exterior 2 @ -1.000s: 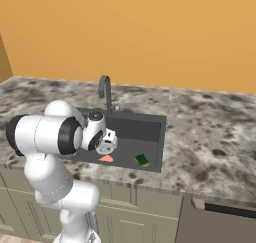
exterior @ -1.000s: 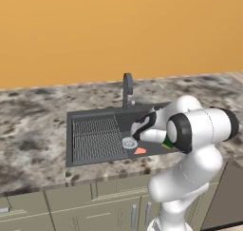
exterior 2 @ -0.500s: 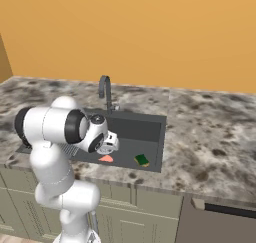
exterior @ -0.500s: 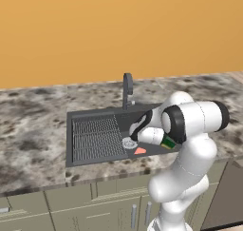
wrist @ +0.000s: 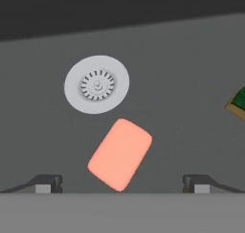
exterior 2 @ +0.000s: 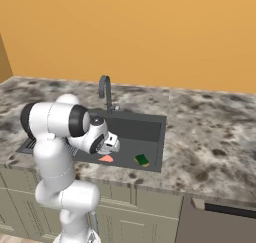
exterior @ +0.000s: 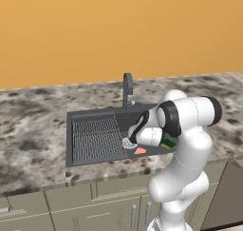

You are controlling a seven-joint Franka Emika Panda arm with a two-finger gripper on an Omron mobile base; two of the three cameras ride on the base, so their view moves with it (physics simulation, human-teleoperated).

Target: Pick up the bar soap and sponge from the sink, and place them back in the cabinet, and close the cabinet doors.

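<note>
**Skewed soap may slip the grasp**

Left base view: tool point(exterior: 134, 140) hangs in the sink point(exterior: 95, 117) over the bar soap point(exterior: 140, 150).

Right base view: sponge point(exterior 2: 142, 160) lies well to the right of the soap.

Hand view: jaws apart; the soap lies diagonal, so closing could squirt it away.

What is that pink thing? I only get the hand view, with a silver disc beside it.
Observer: It is the bar soap, lying flat in the sink near the drain.
Visitor: And the green bit at the edge?
Observer: The sponge, lying apart from the soap on the basin floor.
Visitor: What is behind the basin?
Observer: A dark faucet at its back edge, then an orange wall.
</note>
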